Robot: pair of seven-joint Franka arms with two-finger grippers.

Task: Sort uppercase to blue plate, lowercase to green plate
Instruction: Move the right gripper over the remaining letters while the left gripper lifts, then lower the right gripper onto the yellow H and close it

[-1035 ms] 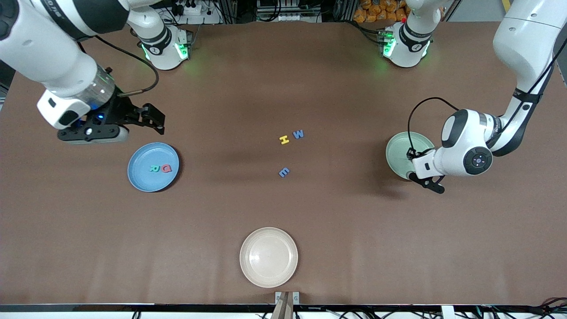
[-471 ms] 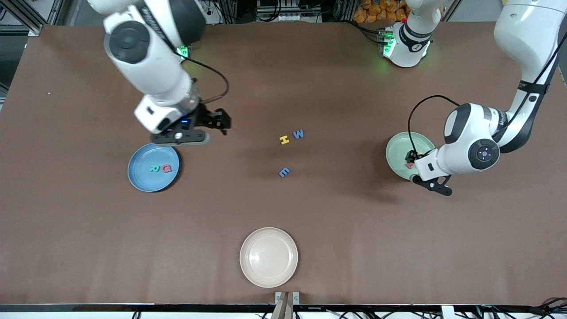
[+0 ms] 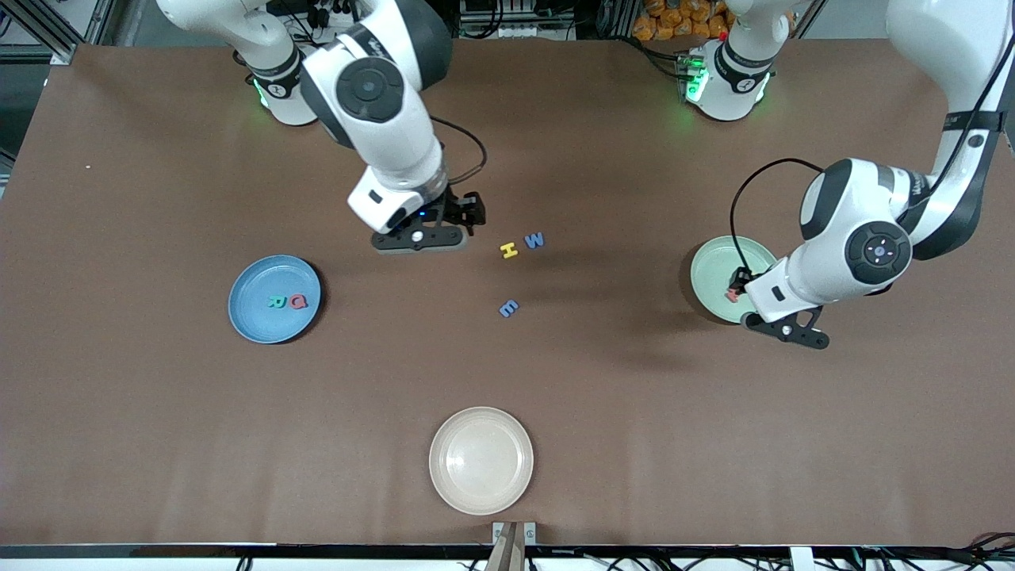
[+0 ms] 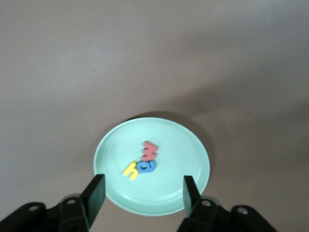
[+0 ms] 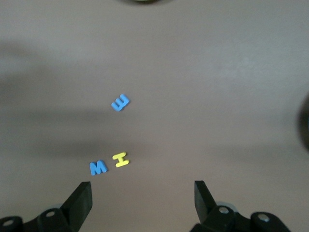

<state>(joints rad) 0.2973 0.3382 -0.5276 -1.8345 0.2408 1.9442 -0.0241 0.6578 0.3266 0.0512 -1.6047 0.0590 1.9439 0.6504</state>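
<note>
The right gripper (image 3: 468,212) hangs with jaws spread and empty over bare table, beside the yellow H (image 3: 509,251) and blue w (image 3: 535,239) near the table's middle. The blue E (image 3: 509,308) lies nearer the front camera, apart from both. The left gripper (image 4: 143,192) hovers released, holding nothing, over the green plate (image 3: 706,270) at the left arm's end; the red w (image 4: 149,150), rounded blue letter (image 4: 147,167) and yellow h (image 4: 131,170) lie in it. The blue plate (image 3: 246,309), at the right arm's end, holds the green R (image 3: 277,301) and red Q (image 3: 298,301). Wide open table surrounds the cream plate (image 3: 444,484) at the front edge.
</note>
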